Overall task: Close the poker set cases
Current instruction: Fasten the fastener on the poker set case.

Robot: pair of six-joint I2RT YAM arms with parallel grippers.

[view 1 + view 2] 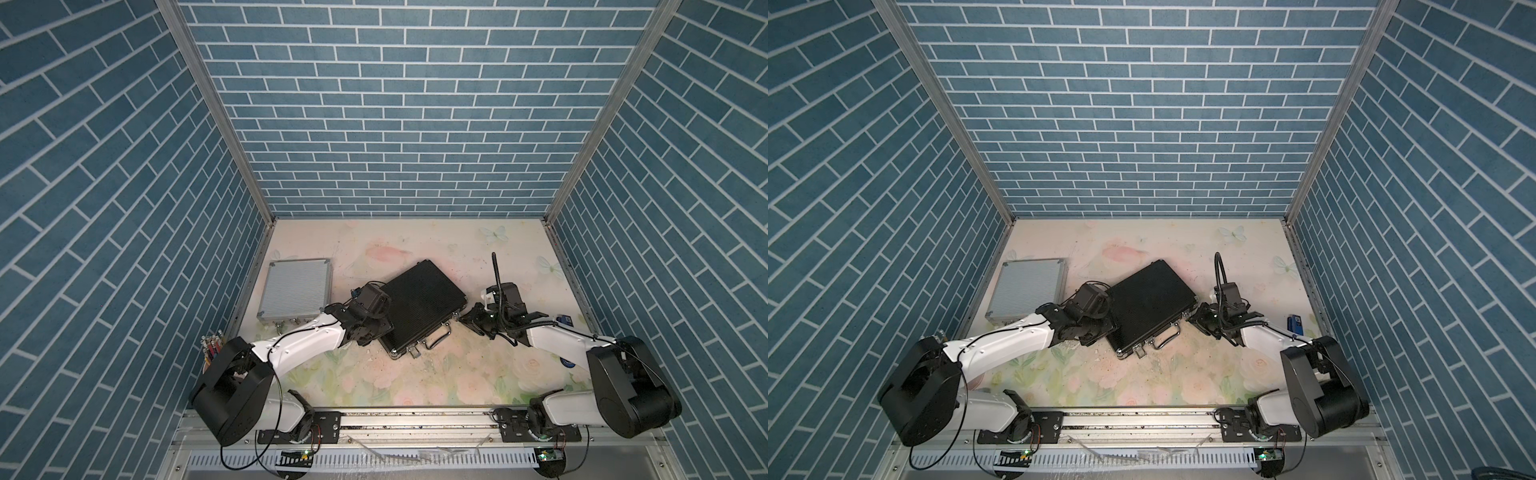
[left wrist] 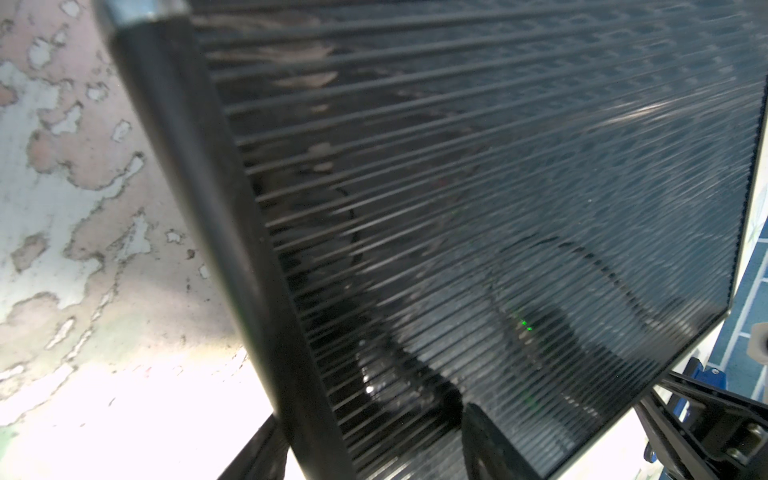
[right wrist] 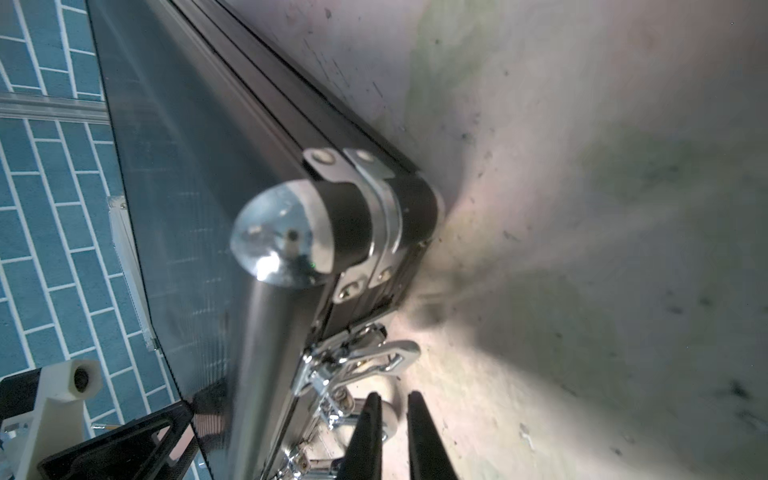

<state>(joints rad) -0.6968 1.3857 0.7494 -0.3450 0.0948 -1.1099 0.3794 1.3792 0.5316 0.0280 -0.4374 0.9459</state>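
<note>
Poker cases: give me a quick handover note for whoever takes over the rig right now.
Left gripper: fingers apart, straddling an edge of the black case.
Right gripper: fingers nearly together, empty, beside that case's front latch.
Silver case: rear left, lid down.
Done: both lids down.
Left: black case's latches look unfastened; silver case's unclear.

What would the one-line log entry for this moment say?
silver case: lid shut, untouched | black case: lid down, front latch looks unfastened | left claw: open, over its side edge | right claw: shut, empty, beside that latch
</note>
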